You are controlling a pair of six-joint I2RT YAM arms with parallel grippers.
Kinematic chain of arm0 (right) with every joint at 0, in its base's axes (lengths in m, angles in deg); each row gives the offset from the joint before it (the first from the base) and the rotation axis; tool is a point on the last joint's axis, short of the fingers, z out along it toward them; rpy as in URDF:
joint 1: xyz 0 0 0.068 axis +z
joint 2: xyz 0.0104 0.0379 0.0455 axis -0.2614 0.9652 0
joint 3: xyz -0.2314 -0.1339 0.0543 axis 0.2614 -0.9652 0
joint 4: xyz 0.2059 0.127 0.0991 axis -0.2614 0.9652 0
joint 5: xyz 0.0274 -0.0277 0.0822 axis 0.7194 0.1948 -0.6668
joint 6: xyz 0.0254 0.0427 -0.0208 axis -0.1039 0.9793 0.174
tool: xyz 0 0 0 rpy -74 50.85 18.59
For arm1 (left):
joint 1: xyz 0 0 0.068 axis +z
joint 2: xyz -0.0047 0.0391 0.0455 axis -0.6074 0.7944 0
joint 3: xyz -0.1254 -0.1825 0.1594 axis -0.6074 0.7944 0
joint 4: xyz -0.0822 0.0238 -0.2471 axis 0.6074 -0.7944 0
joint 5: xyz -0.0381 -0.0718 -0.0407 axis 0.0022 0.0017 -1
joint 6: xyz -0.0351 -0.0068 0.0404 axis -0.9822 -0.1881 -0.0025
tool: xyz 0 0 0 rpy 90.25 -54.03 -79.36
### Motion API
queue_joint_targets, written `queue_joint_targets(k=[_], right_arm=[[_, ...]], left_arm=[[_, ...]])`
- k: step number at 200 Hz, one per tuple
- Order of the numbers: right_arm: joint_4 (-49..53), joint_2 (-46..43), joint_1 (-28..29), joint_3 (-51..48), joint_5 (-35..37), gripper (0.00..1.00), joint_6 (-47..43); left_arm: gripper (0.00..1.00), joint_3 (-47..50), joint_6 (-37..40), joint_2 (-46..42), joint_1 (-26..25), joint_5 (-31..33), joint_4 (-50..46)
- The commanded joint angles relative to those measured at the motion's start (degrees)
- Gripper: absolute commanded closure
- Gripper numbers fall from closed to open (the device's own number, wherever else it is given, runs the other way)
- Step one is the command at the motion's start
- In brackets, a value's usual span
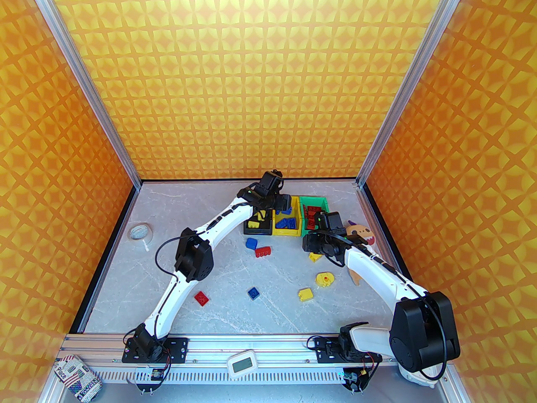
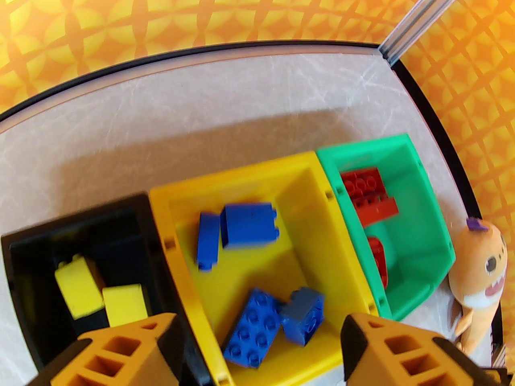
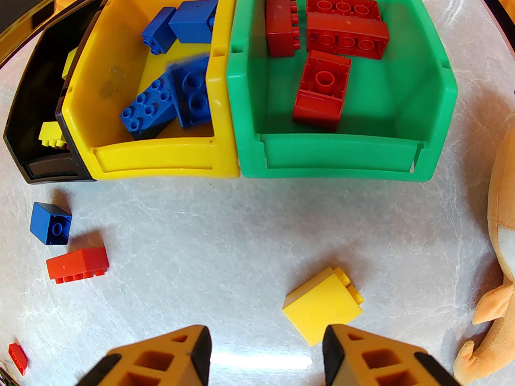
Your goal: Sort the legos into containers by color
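Tabletop [image 1: 235, 317], grey marbled, carries three abutting rectangular plastic bins near its far edge: black bin [image 2: 24, 239], yellow bin [image 2: 233, 171], green bin [image 2: 426, 215]. Left gripper [image 2: 257, 328] hangs released over yellow bin; right gripper [image 3: 265, 348] released near loose yellow brick [image 3: 322, 308]. Bins hold yellow studded bricks [image 2: 78, 288], blue bricks [image 2: 249, 225], red bricks [image 3: 346, 34] respectively.

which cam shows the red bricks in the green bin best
Right wrist: it looks down into the green bin, with the red bricks large and sharp. Left wrist shows them partly hidden by the bin's wall; top external shows them tiny.
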State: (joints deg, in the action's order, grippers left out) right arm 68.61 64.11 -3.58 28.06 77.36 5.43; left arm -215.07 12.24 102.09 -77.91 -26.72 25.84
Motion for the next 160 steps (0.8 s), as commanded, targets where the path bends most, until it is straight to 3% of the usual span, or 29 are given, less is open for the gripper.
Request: queue_joint_targets(k=[1,29,103,160], right_arm=[[1.6,-0.4,0.4,0.4,1.0,0.48,0.6],[2.3,0.3,0.4,-0.2,3.2,0.47,0.9],[0.1,4.8,0.4,-2.3,4.3,0.38,5.4],[-1.8,7.2,0.4,-3.2,5.9,0.30,10.8]], left_arm=[[0.32,2.2,0.9,-7.1,-0.3,-0.9,-0.3],[0.31,9.1,1.5,-12.6,-0.3,-0.8,-1.6],[0.30,43.1,-0.3,-34.2,-0.2,-0.3,7.1],[0.30,56.0,-1.8,-43.1,-0.2,0.3,8.1]])
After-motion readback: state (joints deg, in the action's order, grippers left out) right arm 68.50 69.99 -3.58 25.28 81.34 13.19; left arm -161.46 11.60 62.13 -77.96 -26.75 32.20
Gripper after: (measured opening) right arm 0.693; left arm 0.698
